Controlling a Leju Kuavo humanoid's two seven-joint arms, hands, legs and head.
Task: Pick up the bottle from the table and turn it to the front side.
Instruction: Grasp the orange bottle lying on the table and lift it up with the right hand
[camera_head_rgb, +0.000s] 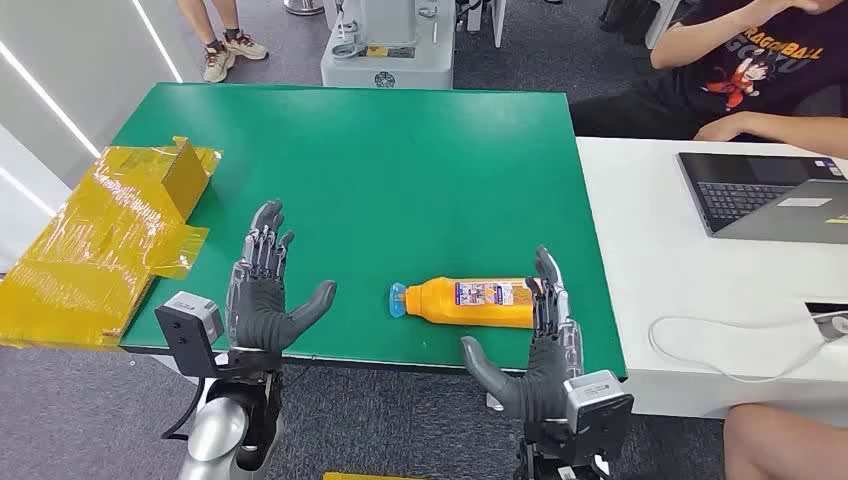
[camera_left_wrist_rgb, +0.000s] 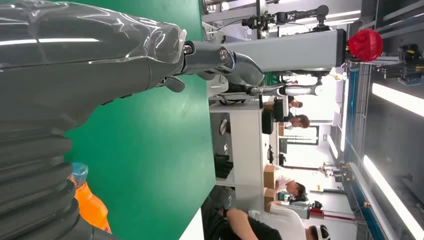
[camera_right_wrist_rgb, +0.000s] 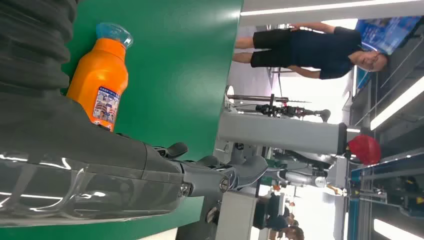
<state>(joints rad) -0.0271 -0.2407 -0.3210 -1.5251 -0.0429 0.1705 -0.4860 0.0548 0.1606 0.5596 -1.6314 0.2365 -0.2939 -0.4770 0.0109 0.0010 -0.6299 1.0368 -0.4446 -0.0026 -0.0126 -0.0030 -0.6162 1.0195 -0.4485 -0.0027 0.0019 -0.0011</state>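
While the orange bottle (camera_head_rgb: 470, 301) lies on its side near the front edge of the green table (camera_head_rgb: 400, 160), its blue cap toward the robot's left, the task sits at the reach step: nothing is lifted yet. The right hand (camera_head_rgb: 540, 340) hovers spread and empty high above the bottle's base end; its fingers do not touch the bottle. The left hand (camera_head_rgb: 265, 290) hovers spread and empty, well apart. Next, the right hand must close around the body before turning it.

Robotics lab — green test table (camera_head_rgb: 400, 150) | laptop (camera_head_rgb: 770, 195) desk | machine base (camera_head_rgb: 385, 45) | onlookers (camera_head_rgb: 760, 70)
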